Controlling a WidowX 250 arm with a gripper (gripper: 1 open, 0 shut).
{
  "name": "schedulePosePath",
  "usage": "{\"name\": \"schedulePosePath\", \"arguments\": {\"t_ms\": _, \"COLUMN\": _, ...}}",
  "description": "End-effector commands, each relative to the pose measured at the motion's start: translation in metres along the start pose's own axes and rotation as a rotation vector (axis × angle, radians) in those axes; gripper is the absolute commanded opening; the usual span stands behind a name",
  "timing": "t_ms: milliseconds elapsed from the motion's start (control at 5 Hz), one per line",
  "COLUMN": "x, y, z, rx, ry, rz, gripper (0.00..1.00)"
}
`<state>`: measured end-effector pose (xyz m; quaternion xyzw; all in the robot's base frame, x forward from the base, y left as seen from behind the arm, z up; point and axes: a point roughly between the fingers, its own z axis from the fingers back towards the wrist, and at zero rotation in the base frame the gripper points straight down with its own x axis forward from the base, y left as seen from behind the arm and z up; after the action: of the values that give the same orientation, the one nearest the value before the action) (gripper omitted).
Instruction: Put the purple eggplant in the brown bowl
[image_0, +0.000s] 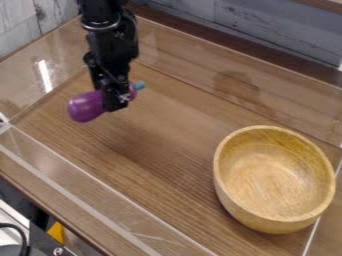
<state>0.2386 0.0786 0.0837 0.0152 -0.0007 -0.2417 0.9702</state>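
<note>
The small glossy purple eggplant (90, 107) hangs a little above the wooden table, its teal stem cap pointing right. My black gripper (112, 98) points straight down and is shut on the eggplant near its stem end. The purple body sticks out to the left of the fingers. The brown bowl (274, 177), large, round and light wood with a thick rim, stands at the right front of the table, far from the gripper, with nothing in it.
A clear plastic wall (80, 190) runs along the table's front and left sides. A grey plank wall rises behind the table. Bare wood tabletop (174, 130) lies between the gripper and the bowl.
</note>
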Motion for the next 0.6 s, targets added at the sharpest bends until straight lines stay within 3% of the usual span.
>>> {"name": "schedulePosePath", "arguments": {"t_ms": 0, "x": 0.0114, "y": -0.0049, "z": 0.0136, "rx": 0.043, "ry": -0.037, "rz": 0.049, "gripper": 0.00}}
{"name": "schedulePosePath", "arguments": {"t_ms": 400, "x": 0.0159, "y": -0.0062, "z": 0.0042, "rx": 0.058, "ry": -0.021, "rz": 0.071, "gripper": 0.00}}
